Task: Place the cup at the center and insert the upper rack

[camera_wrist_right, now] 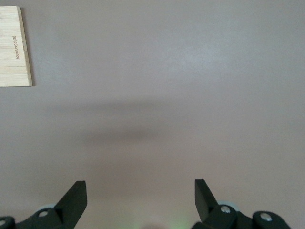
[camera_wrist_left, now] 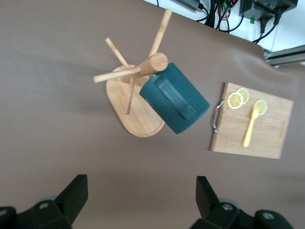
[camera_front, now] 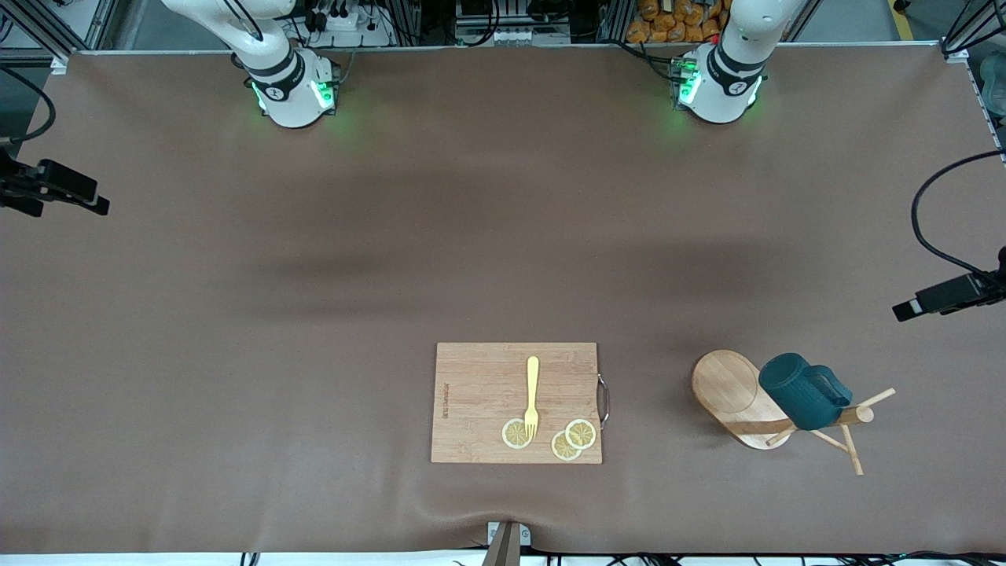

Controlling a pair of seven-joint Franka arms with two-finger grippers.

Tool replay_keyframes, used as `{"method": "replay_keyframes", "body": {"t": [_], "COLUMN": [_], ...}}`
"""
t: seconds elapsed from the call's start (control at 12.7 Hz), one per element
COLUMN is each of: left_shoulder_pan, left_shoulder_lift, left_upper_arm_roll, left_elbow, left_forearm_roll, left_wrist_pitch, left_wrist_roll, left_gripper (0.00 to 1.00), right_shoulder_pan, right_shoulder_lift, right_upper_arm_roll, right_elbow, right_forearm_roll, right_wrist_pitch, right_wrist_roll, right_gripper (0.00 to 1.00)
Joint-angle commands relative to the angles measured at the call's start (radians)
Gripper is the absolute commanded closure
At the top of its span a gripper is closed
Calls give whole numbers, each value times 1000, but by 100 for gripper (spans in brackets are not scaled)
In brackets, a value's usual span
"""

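The cup point(camera_front: 802, 391) hangs on the upper rack point(camera_front: 739, 397), toward the left arm's end of the surface point(camera_front: 314, 314). Beside it lies a cutting board point(camera_front: 479, 393) with fork point(camera_front: 532, 397) and lemon slices point(camera_front: 572, 439). The left gripper point(camera_wrist_left: 140, 200) hovers over the rack, the right gripper point(camera_wrist_right: 140, 200) over bare surface, both jaws spread.

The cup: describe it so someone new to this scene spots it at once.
On the brown table, toward the left arm's end beside the cutting board, stands a wooden mug tree. The cup hangs on it: dark teal, ribbed, the only non-wooden thing there.

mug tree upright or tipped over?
Upright: the mug tree stands on its oval base, post pointing up, with the cup on it.
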Motion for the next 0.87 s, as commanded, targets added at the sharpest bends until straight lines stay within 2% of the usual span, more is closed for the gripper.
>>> {"method": "replay_keyframes", "body": {"t": [0.0, 0.24, 0.55, 0.79], "left_shoulder_pan": [7, 6, 6, 6], "left_shoulder_lift": [-75, -104, -120, -168], "left_upper_arm_roll": [-49, -89, -102, -120], "left_elbow": [-18, -19, -18, -18], "left_forearm_roll": [121, 217, 224, 223], "left_wrist_pitch": [-36, -88, -149, -191], "left_wrist_roll": [-4, -2, 10, 16], "left_gripper": [0, 0, 0, 0], "right_shoulder_pan": [-6, 2, 8, 11], "right_shoulder_lift": [-2, -1, -4, -10], "right_upper_arm_roll": [12, 17, 17, 18], "right_elbow": [19, 35, 36, 39], "right_forearm_roll": [2, -5, -24, -34], "right_wrist_pitch": [-41, -42, -49, -95], "right_wrist_roll": [9, 10, 15, 9], "right_gripper": [0, 0, 0, 0]}}
